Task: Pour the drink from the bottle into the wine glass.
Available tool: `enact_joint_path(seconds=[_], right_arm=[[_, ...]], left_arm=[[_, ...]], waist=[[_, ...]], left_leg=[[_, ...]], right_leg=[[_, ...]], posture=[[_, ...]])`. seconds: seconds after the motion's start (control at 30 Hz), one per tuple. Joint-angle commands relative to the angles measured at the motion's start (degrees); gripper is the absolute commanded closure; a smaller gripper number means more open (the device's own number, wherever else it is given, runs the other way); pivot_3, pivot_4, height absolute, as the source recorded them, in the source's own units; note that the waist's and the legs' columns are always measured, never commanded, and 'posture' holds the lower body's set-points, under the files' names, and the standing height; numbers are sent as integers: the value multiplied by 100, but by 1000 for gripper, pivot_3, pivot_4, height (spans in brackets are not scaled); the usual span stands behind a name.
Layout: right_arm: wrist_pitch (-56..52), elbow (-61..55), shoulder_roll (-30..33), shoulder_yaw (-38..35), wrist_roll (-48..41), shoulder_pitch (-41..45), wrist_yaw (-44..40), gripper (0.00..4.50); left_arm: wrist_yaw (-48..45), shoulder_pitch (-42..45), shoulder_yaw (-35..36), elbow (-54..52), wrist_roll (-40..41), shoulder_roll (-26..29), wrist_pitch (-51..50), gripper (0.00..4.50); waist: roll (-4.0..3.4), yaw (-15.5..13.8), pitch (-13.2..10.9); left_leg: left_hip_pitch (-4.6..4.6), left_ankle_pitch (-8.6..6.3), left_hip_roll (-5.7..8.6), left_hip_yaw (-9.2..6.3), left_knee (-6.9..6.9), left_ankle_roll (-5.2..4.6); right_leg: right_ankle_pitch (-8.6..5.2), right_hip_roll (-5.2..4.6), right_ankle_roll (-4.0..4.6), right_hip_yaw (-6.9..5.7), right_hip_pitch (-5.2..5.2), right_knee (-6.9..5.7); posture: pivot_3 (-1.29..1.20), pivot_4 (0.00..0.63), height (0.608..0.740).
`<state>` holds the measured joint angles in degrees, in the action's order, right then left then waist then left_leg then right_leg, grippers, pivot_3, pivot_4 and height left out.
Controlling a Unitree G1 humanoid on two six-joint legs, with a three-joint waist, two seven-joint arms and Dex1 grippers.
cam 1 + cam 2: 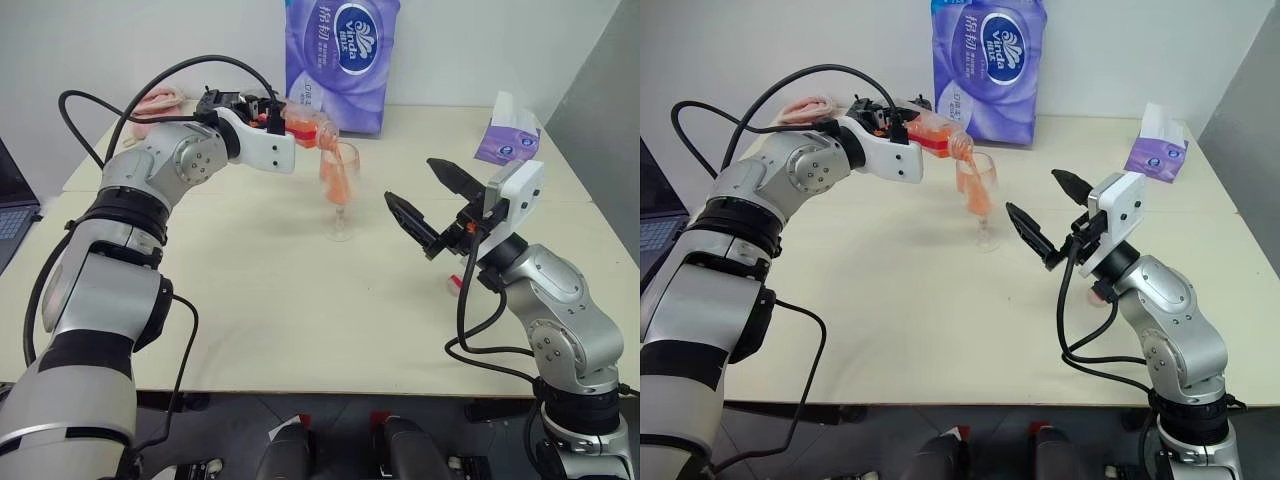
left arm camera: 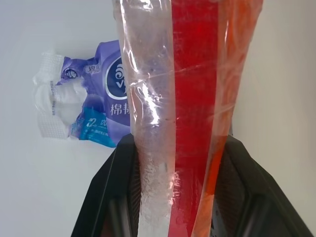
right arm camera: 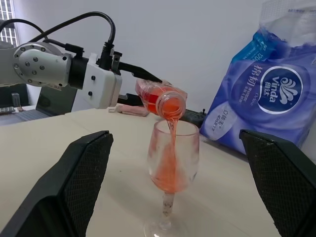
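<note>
My left gripper [image 1: 272, 118] is shut on the clear bottle [image 1: 306, 127], held tipped on its side with its open mouth over the wine glass [image 1: 340, 183]. An orange-red stream of the drink [image 3: 171, 127] runs from the bottle mouth into the bowl, where it pools at the bottom [image 3: 169, 178]. The glass stands upright on the pale table [image 1: 250, 300], in front of the purple pack. My right gripper [image 1: 410, 180] is open and empty, to the right of the glass and apart from it, pointing toward it. In the left wrist view the bottle [image 2: 192, 98] sits between my black fingers [image 2: 106, 197].
A tall purple tissue pack [image 1: 340, 55] stands just behind the glass. A small purple tissue box [image 1: 508, 135] is at the back right and a pink cloth [image 1: 160, 100] at the back left. A small pinkish cap [image 1: 455, 284] lies on the table by my right arm. A laptop [image 1: 15, 205] is at the far left.
</note>
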<state>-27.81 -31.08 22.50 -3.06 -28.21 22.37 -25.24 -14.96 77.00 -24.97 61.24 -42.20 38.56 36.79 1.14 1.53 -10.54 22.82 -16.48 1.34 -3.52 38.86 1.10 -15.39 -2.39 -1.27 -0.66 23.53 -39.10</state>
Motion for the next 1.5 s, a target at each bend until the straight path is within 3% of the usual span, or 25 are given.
enact_joint_path(seconds=[0.03, 0.63, 1.07, 1.13, 1.23, 1.33, 1.5], right_arm=[[178, -93, 3, -64, 4, -15, -38, 0], [157, -57, 17, -80, 11, -2, -56, 0], [130, -32, 18, -66, 25, 71, -58, 0], [135, -27, 20, -62, 11, 93, -83, 0], [185, -18, 83, -27, 31, 143, -196, 0], [224, -65, 211, 58, -14, 215, -476, 0], [259, -260, 587, 331, -192, -168, -1258, 0]], left_arm=[[157, 305, 28, -106, -5, 123, 30, 2862], [108, 337, 44, -44, 5, 98, -7, 2862], [-1808, -329, 1313, -380, 2329, -426, -779, 2862], [-2200, -555, 1715, -738, 2993, -583, -1250, 2862], [-2350, -905, 2650, -1637, 4296, -931, -2958, 2862], [-1607, -1531, 3506, -2532, 4995, -1027, -4295, 2862], [-760, -2692, 4297, -3859, 5634, -1268, -5379, 2862]], waist=[[0, 0, 0], [0, 0, 0], [0, 16, 0], [0, 16, 0], [0, 19, 0], [-1, 56, 1], [-8, 123, 5]], left_leg=[[0, 0, 0, 0, 0, 0], [0, 1, 0, 2, 1, 1], [-1, 3, -2, 2, 6, 5], [0, 4, -1, 2, 7, 7], [2, 5, -2, -2, 10, 8], [2, 5, -4, -4, 13, 9], [-14, 6, -8, -3, 6, 10]], right_leg=[[0, 0, 0, 0, 0, 0], [0, 0, 0, 1, 0, -2], [0, 0, 0, 1, 0, -6], [0, 0, 0, 2, 0, -6], [0, -2, 0, 1, 0, -5], [0, -2, 0, 3, 0, -10], [0, -4, 0, 13, -2, -15]], posture=[[0, 150, 740], [0, 150, 740], [0, 150, 740], [0, 150, 740], [0, 150, 740], [0, 150, 740], [0, 150, 740]])
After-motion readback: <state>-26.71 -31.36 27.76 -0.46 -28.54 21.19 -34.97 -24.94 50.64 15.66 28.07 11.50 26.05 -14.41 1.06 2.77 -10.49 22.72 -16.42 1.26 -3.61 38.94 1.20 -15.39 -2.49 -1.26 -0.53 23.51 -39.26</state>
